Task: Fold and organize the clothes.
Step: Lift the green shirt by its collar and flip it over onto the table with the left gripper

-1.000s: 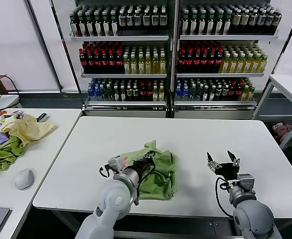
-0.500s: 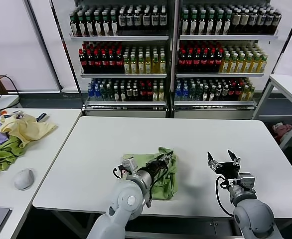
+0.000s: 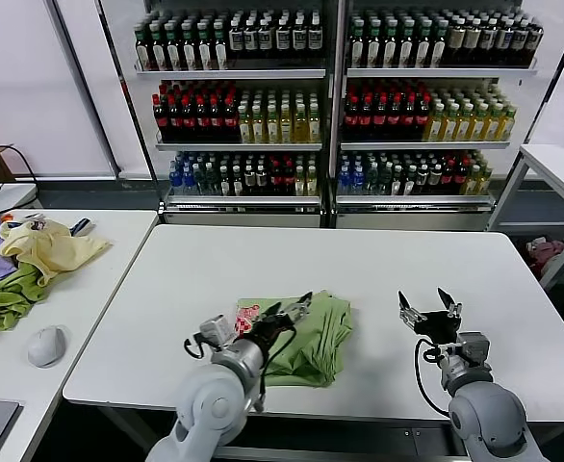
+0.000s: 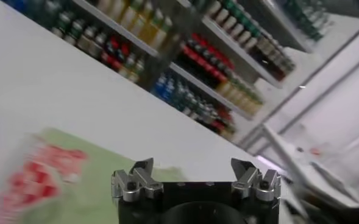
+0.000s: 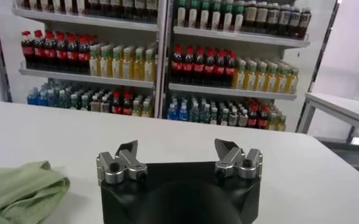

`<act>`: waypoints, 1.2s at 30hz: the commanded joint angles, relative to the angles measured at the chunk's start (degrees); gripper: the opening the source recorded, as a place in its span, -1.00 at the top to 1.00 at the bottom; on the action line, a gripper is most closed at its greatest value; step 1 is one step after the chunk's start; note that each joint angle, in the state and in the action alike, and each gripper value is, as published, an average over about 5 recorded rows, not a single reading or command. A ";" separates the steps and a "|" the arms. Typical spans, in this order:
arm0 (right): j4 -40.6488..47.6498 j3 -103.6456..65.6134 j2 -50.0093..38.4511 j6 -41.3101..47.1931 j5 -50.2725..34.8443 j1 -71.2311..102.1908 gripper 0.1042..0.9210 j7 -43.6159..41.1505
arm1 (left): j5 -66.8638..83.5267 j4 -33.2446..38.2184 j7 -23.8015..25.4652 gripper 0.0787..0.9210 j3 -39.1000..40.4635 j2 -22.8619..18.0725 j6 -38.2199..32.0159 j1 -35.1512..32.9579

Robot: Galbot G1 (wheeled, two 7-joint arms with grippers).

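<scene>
Side desk: heap of cloths, grey mouse. White desk: left gripper, jaws wide apart, holding nothing, above the folded sage-green shirt at the front centre; right gripper, jaws spread, empty, beside it.

A second ago the left end effector was pinched on the sage-green shirt, dragging a raised fold of cloth toward the right. Now its jaws stand wide apart with nothing between them, and it has pulled back leftward and nearer, hovering over the shirt. The shirt, earlier bunched with a peak of fabric at its far side, now lies flatter as a folded bundle on the desk, its red-and-white print showing at the left.
</scene>
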State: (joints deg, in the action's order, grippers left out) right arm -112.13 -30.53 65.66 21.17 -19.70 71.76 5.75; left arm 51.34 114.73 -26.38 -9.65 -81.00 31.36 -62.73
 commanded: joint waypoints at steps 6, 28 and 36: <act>-1.08 -0.48 -0.08 -0.32 0.15 1.03 -0.76 0.03 | -25.65 -4.54 0.72 -0.77 -5.52 5.62 -3.77 -6.56; -9.50 -7.87 0.19 -7.16 -8.75 5.28 -0.76 -0.53 | -10.63 -9.46 6.01 -0.70 -2.79 2.89 0.96 -4.88; -9.22 -7.80 0.75 -7.94 -8.72 5.18 -0.76 -0.37 | -5.26 -10.02 6.55 -0.21 -5.20 3.03 0.25 -4.94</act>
State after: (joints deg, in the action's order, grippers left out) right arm -120.14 -37.10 66.30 14.47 -26.88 76.42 5.46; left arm 38.77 105.97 -20.60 -13.46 -77.99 30.78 -67.23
